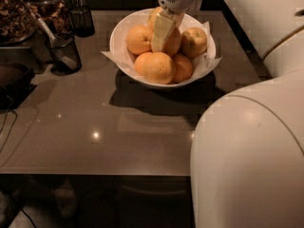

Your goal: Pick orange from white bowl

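The white bowl (119, 36) stands at the far middle of the brown table, with white paper corners (212, 63) over its rim. It holds several oranges: one at the left (138, 39), one at the front (158, 68), one at the right (194, 42). My gripper (162, 37) reaches down from above into the middle of the bowl. It lies against the centre orange (174, 42), partly covering it. Another orange (153, 14) shows behind it.
Two black mesh cups (64, 51) (81, 20) and jars of nuts (16, 15) stand at the far left. A dark object (14, 80) lies at the left edge. My white arm casing (247, 160) fills the right foreground.
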`<control>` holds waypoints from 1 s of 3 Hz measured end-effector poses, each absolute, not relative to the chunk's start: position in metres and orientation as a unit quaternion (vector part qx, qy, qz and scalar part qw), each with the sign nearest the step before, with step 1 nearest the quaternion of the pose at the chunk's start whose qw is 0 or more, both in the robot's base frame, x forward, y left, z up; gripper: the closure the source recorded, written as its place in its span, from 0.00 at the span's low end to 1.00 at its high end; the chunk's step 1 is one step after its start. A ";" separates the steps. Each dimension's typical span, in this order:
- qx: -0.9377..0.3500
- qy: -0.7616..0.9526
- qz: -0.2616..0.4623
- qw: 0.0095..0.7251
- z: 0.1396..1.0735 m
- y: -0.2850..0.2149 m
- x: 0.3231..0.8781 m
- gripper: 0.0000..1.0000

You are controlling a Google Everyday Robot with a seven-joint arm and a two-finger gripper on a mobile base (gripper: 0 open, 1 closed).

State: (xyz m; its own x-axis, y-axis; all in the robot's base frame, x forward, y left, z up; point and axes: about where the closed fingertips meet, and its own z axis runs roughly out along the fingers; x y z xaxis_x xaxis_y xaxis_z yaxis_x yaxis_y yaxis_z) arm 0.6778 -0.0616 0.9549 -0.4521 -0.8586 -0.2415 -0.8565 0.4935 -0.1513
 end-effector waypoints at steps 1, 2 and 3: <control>-0.504 0.853 -0.003 0.138 0.947 -0.064 0.675 0.49; -0.504 0.853 -0.003 0.138 0.949 -0.064 0.675 0.72; -0.504 0.853 -0.003 0.138 0.949 -0.064 0.675 0.96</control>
